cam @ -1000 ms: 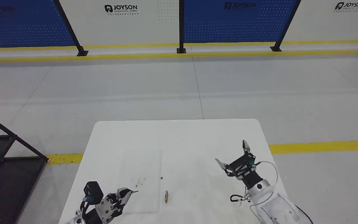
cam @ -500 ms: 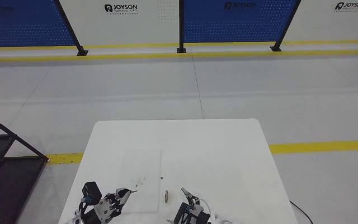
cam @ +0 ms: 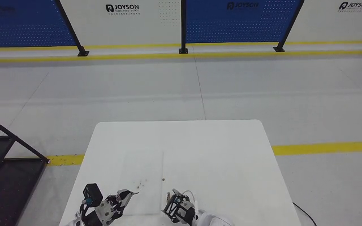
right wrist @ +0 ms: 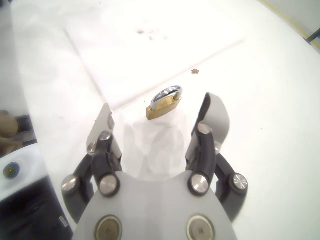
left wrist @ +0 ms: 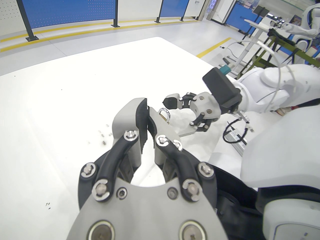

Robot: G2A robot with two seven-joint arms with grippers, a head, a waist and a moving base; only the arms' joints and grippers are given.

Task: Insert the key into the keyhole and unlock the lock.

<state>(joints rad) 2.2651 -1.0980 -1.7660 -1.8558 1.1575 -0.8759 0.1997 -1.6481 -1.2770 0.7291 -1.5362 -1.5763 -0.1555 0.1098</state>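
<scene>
A small brass padlock (right wrist: 163,107) with a silver shackle stands upright on the white table (cam: 226,147) near its front edge. My right gripper (right wrist: 159,104) hovers over it, open, with one finger on each side of the lock and nothing held. From the left wrist view, the padlock (left wrist: 165,114) peeks out behind my left gripper (left wrist: 147,112), and the right gripper (left wrist: 180,113) straddles it from the far side. The left gripper (cam: 131,194) rests at the front left, shut. I cannot tell whether anything is pinched between its pads. In the top view the right gripper (cam: 173,202) sits at front centre.
A thin white mat (right wrist: 150,38) covers the table's left half, and its edge runs just beside the padlock. Dark specks (right wrist: 140,31) mark the mat, and a tiny brown crumb (right wrist: 195,71) lies past the lock. The table's front edge is close behind both grippers.
The right arm swung from the table's right side across to the front centre and now stands over the padlock, still open. The left arm has stayed put.
</scene>
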